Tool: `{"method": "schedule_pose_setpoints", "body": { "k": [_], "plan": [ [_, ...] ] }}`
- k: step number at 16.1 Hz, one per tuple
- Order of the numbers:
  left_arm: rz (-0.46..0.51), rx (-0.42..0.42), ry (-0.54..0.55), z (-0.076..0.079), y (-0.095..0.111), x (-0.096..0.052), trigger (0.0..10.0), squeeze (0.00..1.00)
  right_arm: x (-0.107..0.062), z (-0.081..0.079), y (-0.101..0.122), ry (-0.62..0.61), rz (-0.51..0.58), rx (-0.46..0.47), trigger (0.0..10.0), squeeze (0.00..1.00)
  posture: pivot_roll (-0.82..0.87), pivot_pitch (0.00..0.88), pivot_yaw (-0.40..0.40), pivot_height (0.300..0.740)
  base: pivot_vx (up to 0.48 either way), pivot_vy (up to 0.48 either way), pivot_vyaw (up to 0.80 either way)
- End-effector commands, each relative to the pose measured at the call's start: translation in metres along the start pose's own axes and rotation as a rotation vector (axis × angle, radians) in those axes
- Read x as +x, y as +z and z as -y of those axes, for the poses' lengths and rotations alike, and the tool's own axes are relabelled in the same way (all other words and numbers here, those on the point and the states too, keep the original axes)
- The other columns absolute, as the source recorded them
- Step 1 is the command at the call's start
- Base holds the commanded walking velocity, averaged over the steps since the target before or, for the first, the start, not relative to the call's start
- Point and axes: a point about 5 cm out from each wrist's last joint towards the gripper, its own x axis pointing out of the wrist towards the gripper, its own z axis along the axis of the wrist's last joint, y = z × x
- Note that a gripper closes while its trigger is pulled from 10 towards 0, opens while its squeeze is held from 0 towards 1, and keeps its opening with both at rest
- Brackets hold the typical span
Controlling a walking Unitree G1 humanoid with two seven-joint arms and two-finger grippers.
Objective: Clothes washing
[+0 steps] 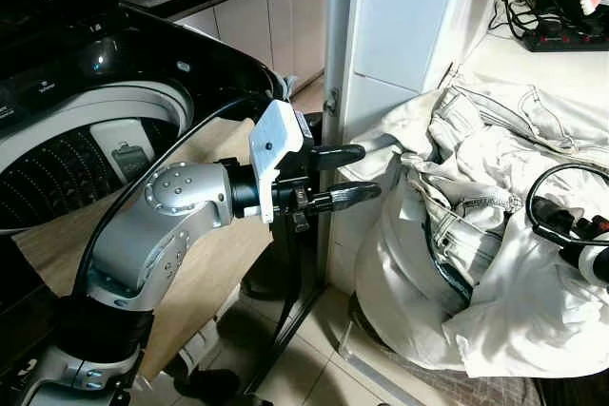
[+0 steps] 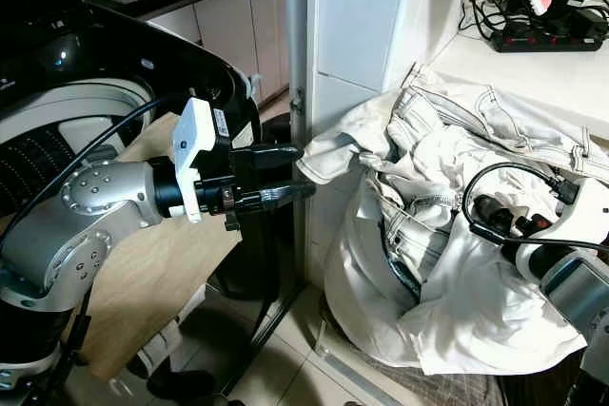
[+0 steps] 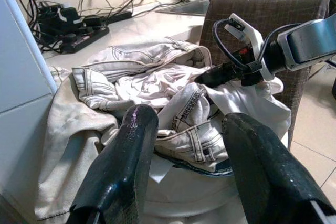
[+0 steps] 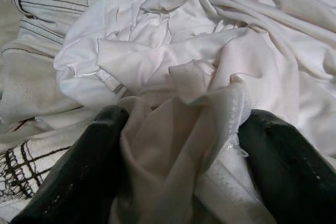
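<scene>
A glossy black top-loading washing machine (image 1: 114,54) stands at far left, its ribbed drum (image 1: 57,173) ringed in pale grey, with a tan wood-grain panel (image 1: 205,263) beside it. The robot's silver left arm bends at a riveted elbow and reaches level toward the laundry, its left gripper (image 1: 350,175) held with the two long black fingers spread apart and empty, just short of the cloth. Right of a white pillar (image 1: 400,35), a heap of white clothes (image 1: 476,235), made up of stiff stitched denim and soft crumpled jersey, spills over a laundry basket (image 2: 457,389). At far right the right gripper (image 4: 173,145) is buried in the pile, its fingers open around a fold of thin white fabric (image 4: 184,114). A black power strip (image 1: 563,40) lies on the counter behind.
</scene>
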Motion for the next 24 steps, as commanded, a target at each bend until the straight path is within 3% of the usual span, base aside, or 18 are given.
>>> {"method": "schedule_pose_setpoints", "body": {
  "k": [1,13,17,21,22,24],
  "plan": [
    [-0.003,0.003,-0.009,0.002,0.0,-0.002,10.0,0.0,0.001,0.002,0.002,-0.023,0.014,0.017,0.0,0.0,-0.12,0.0,0.044,0.74,0.0,0.0,0.0],
    [0.005,0.011,0.001,-0.001,0.0,-0.003,10.0,0.0,-0.001,0.0,0.008,-0.028,0.048,0.016,0.0,0.0,-0.12,0.0,0.044,0.74,0.0,0.0,0.0],
    [0.016,0.004,0.016,-0.002,0.001,-0.003,10.0,0.0,-0.005,-0.007,0.024,-0.006,0.12,0.01,0.0,0.0,-0.13,0.0,0.044,0.74,0.0,0.0,0.0],
    [0.042,-0.008,0.078,-0.009,0.004,-0.002,10.0,0.0,-0.017,-0.041,0.069,0.151,0.325,0.017,0.0,0.0,-0.13,0.0,0.044,0.74,0.0,0.0,0.0],
    [0.07,0.0,0.123,-0.014,0.008,-0.001,10.0,0.0,-0.024,-0.063,0.086,0.269,0.387,0.0,0.0,0.0,-0.13,0.0,0.043,0.74,0.0,0.0,0.0],
    [0.119,0.0,0.207,-0.024,0.016,0.005,10.0,0.0,-0.025,-0.098,0.095,0.434,0.386,-0.031,0.0,0.0,-0.14,0.0,0.043,0.74,0.0,0.0,0.0]
  ]
}}
